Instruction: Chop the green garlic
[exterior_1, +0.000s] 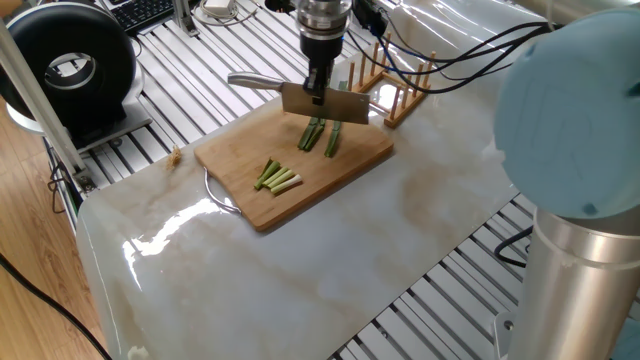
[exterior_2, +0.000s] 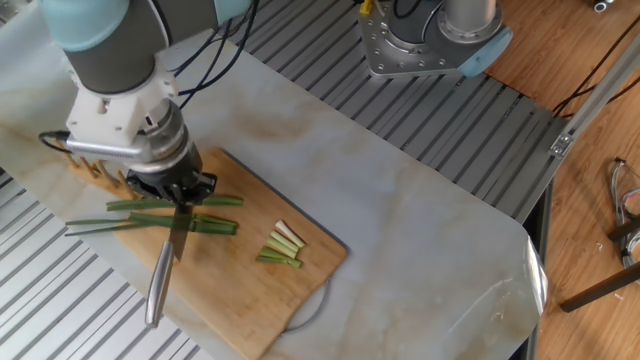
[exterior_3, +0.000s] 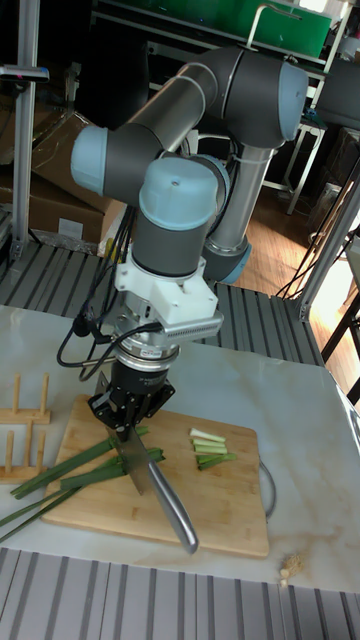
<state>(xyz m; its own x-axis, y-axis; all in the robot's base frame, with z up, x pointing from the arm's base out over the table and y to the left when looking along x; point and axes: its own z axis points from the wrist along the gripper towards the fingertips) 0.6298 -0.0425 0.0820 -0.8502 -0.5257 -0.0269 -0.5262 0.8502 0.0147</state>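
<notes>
Marble bench (exterior_1: 300, 280): hand (exterior_2: 178, 190) clamped on knife (exterior_1: 322, 103) above light, limp green garlic (exterior_2: 170, 223); cut near its stiffer pale end.

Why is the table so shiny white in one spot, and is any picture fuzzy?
In one fixed view, lamp glare makes a white patch on the marble table. In the other fixed view, glare shows at the table's corner. In the tall fixed view, the background is dim; the knife looks sharp.
</notes>
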